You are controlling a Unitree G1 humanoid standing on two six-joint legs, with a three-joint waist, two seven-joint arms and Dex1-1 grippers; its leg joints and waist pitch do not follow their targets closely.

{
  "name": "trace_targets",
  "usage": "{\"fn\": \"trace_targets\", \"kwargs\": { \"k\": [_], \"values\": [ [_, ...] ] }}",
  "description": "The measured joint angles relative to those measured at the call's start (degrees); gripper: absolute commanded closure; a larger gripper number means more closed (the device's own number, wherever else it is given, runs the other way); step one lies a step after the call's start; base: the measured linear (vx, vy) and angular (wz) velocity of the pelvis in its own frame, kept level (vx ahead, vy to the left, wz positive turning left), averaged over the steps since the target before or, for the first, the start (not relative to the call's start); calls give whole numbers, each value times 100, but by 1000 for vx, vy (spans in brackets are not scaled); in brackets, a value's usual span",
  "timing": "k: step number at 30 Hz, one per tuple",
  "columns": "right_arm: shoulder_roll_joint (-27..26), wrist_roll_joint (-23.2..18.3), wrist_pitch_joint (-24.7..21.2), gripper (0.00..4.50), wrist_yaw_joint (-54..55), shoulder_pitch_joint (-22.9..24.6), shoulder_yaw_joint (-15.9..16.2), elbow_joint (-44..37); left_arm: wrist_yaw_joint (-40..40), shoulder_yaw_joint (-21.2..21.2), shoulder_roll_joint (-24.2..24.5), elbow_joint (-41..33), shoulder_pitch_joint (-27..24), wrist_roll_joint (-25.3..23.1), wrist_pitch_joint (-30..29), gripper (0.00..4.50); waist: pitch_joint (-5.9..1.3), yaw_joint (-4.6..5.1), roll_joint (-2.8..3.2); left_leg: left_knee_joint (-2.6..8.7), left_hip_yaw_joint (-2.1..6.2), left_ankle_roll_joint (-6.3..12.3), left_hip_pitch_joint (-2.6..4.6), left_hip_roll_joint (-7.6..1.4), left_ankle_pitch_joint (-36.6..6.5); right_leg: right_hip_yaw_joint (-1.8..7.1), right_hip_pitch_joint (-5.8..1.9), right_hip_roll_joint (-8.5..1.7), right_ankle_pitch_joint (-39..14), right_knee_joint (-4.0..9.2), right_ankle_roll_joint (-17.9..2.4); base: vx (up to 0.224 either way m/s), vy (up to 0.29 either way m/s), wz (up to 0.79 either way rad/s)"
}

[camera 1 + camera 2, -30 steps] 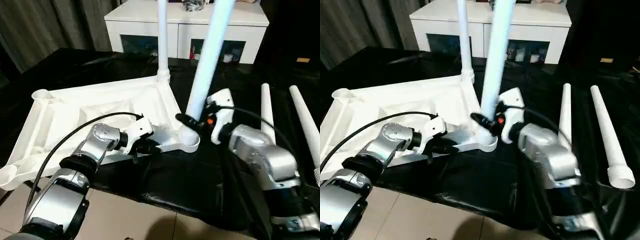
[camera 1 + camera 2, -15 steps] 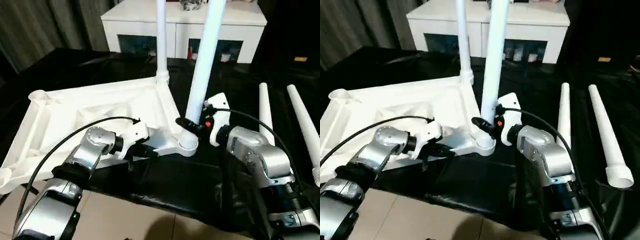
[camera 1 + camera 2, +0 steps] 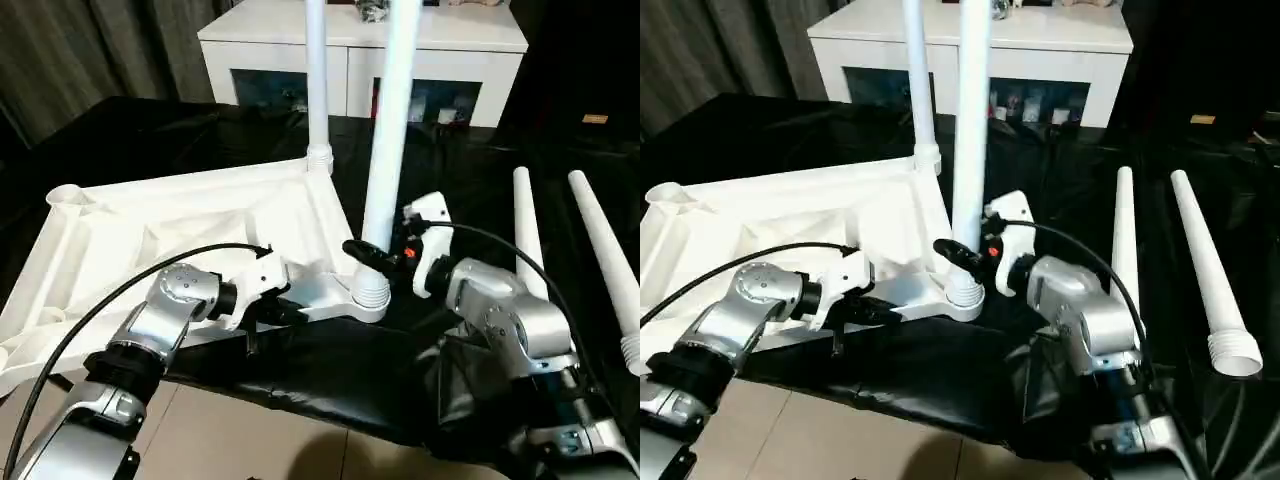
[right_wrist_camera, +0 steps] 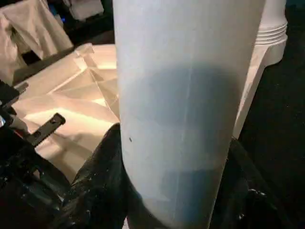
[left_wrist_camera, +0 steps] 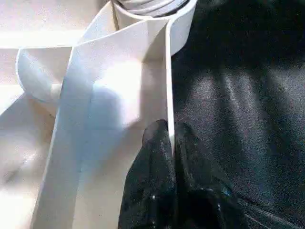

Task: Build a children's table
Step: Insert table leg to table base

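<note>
Two legs stand upright in the upturned tabletop [image 3: 190, 225], which lies ribbed side up on a bench draped in black cloth [image 3: 340, 370]. The far leg [image 3: 317, 80] sits in a back corner socket. The near leg [image 3: 385, 150] rises from the front corner socket [image 3: 368, 292], its long axis close to vertical, thick threaded end down and the narrow end pointing up out of frame.

Right fingers [image 3: 362, 252] sit half open around that near leg just above the socket; the wrist view shows one dark finger [image 4: 102, 176] on each side of the tube, so they hold it. The leg's axis runs straight up through the fingers, so the likely next move is a twist about that axis to seat the thread.

Left fingers [image 5: 169, 157] are closed flat on the thin front wall of the tabletop, pinching its edge. The socket lies just ahead of them along that wall, so this arm looks set to steady the top against the turning.

Two spare legs [image 3: 527, 225] [image 3: 603, 255] lie flat on the cloth, well beyond the right fingers on their outer side, side by side, narrow ends pointing away from the robot.
</note>
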State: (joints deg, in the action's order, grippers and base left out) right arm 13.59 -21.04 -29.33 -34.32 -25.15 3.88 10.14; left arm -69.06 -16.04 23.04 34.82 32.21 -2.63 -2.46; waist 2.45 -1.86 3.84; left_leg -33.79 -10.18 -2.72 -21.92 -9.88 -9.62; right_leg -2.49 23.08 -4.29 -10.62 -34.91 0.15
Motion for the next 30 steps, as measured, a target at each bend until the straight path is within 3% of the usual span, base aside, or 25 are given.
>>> {"fn": "trace_targets", "kwargs": {
  "k": [13, 23, 30],
  "values": [
    [-122, -179, 765, 266, 94, 935, -293, -500, 67, -60, -58, -224, -70, 13, -222, 450, -11, -34, 20, 2, 0, 1, 0, 1, -1, -2, -4, -1, -1, 8, 2, 0, 0, 0],
    [-314, 102, 1501, 266, 397, 1434, -187, -769, 93, -66, -115, -132, -27, 14, -224, 450, -23, -47, 44, 3, 1, 1, -2, 2, -1, -1, -7, -3, -7, 8, 12, 0, 0, 0],
    [-81, 603, 1865, 266, 441, 1595, 239, -977, 120, -65, -114, -98, -24, 14, -223, 450, -27, -29, 34, 6, 1, 1, 1, 4, -1, 1, -10, -4, -9, 9, 16, 0, 0, 0]
  ]
}}
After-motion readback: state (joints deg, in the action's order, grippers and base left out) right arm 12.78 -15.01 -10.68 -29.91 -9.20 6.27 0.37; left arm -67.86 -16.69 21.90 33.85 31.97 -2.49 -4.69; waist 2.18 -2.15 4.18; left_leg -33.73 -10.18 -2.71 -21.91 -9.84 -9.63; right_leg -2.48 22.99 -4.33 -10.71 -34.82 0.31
